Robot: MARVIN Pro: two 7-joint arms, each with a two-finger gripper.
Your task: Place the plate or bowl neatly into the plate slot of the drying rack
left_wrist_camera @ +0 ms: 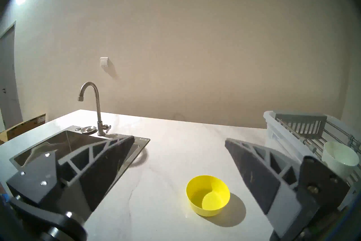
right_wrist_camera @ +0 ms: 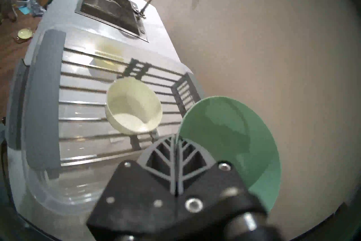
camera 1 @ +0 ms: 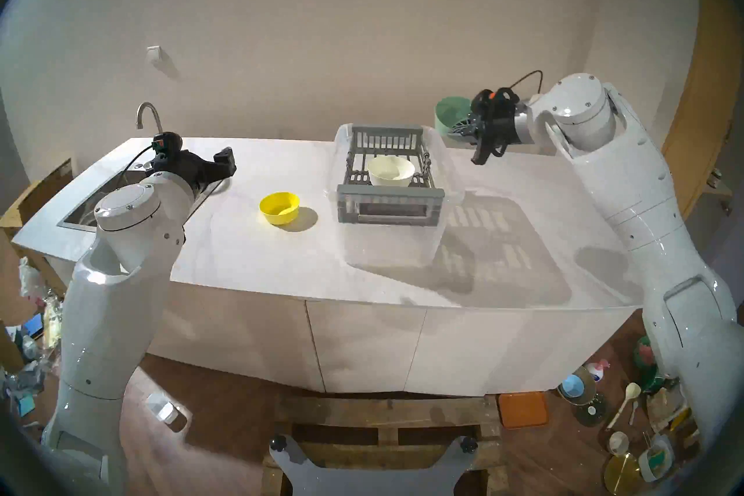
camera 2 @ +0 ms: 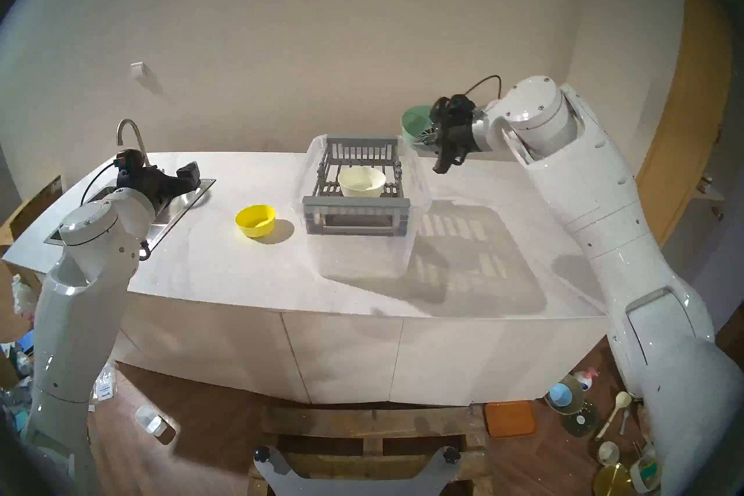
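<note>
Right wrist: right end effector pinches green bowl beside rack-held cream bowl (left end effector spread).

bowls: 3 (green, cream, yellow) | rack: 1 | tub: 1

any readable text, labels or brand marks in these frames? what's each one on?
Nothing can be read for certain.
Sink rim: a small dark mark at its right corner in the left wrist view, too small to read.
Cardboard box: dark print on its side, blurred.
Drying rack, yellow bowl, cream bowl, green bowl: no markings seen.
</note>
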